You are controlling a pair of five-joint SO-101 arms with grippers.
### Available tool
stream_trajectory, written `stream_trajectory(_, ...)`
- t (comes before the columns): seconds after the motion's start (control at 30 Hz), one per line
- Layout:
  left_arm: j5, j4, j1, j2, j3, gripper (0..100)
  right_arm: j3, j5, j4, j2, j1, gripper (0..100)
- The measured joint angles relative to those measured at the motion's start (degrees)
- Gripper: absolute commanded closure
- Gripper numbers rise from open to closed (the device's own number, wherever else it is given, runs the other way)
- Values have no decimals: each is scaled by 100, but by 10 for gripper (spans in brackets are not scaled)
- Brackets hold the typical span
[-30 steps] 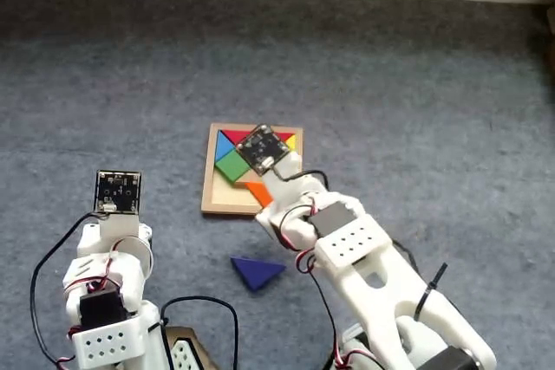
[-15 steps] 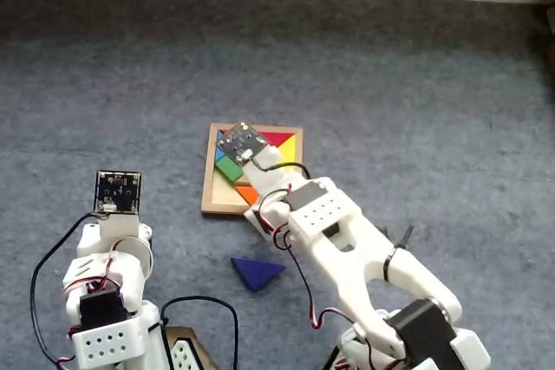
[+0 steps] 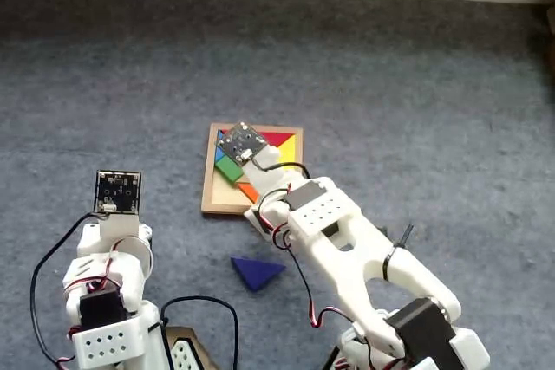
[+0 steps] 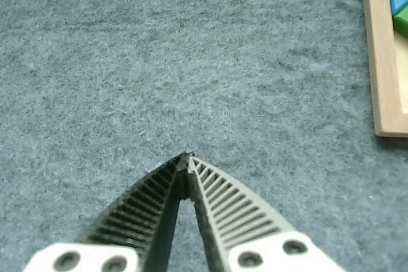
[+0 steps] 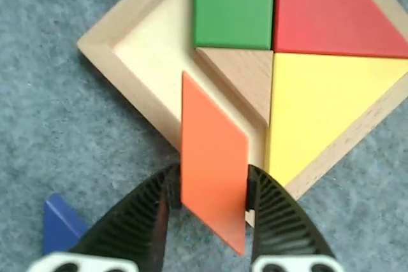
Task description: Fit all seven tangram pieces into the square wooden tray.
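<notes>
The right gripper (image 5: 211,178) pinches the orange parallelogram (image 5: 213,157) between its fingers, over the near rim of the wooden tray (image 5: 150,55). The left gripper (image 4: 185,160) hangs closed and empty over the carpet (image 4: 191,62). The blue triangle (image 3: 257,271) lies outside the tray.

Seated in the square wooden tray (image 5: 124,20): green square (image 5: 234,6), red triangle (image 5: 325,11), yellow triangle (image 5: 319,106), plain wooden triangle (image 5: 245,81). The orange parallelogram (image 5: 213,164) is positioned across one rim. The dark blue triangle (image 3: 257,271) is located outside the tray.
</notes>
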Motion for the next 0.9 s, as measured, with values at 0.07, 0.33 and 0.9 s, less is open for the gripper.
stream_trajectory(0.07,0,0,0,0,0,993,0,0,-70,0,0,890)
stream_trajectory(0.33,0,0,0,0,0,993,0,0,-809,0,0,883)
stream_trajectory(0.9,0,0,0,0,0,993,0,0,264,0,-352,770)
